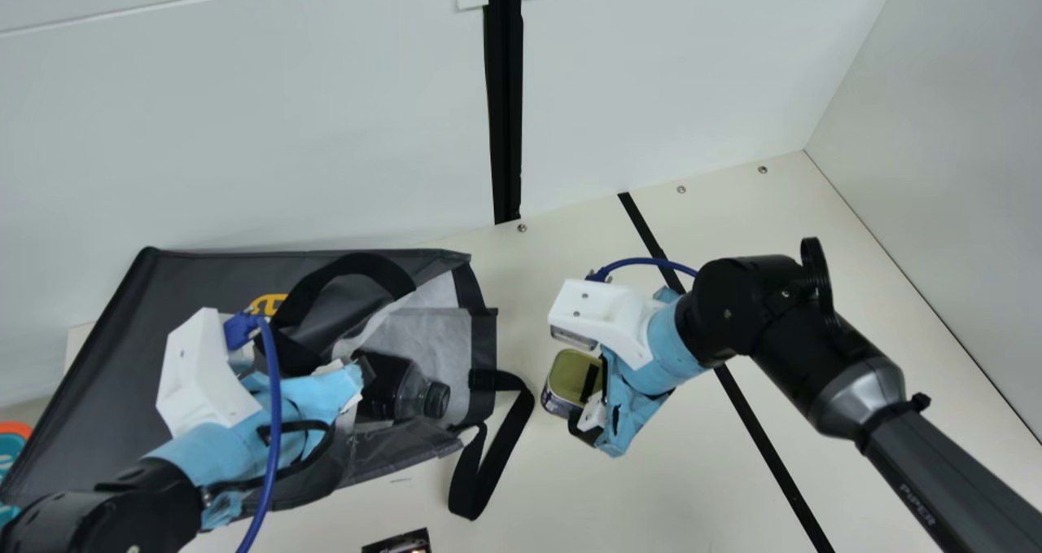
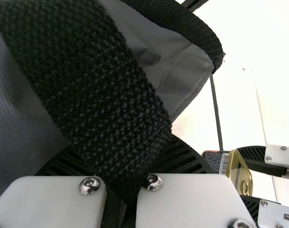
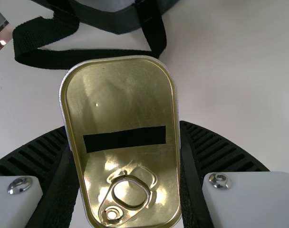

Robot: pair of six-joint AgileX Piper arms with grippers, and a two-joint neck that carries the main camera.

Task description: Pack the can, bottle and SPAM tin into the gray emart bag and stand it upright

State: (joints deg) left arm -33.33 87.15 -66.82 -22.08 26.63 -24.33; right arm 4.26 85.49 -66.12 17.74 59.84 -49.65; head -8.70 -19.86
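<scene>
Right end effector [image 1: 586, 406] clamps the SPAM tin [image 1: 563, 378] by its long sides near the gray bag [image 1: 106, 357], lid facing the wrist camera, long axis running toward the bag, pull-ring end nearer the wrist. Left end effector [image 1: 330, 390] pinches a black strap [image 2: 87, 85]. The bottle [image 1: 395, 386] lies inside, cap toward the bag's mouth.

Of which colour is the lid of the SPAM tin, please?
The lid is gold, with a black strip across it; best in the right wrist view.
</scene>
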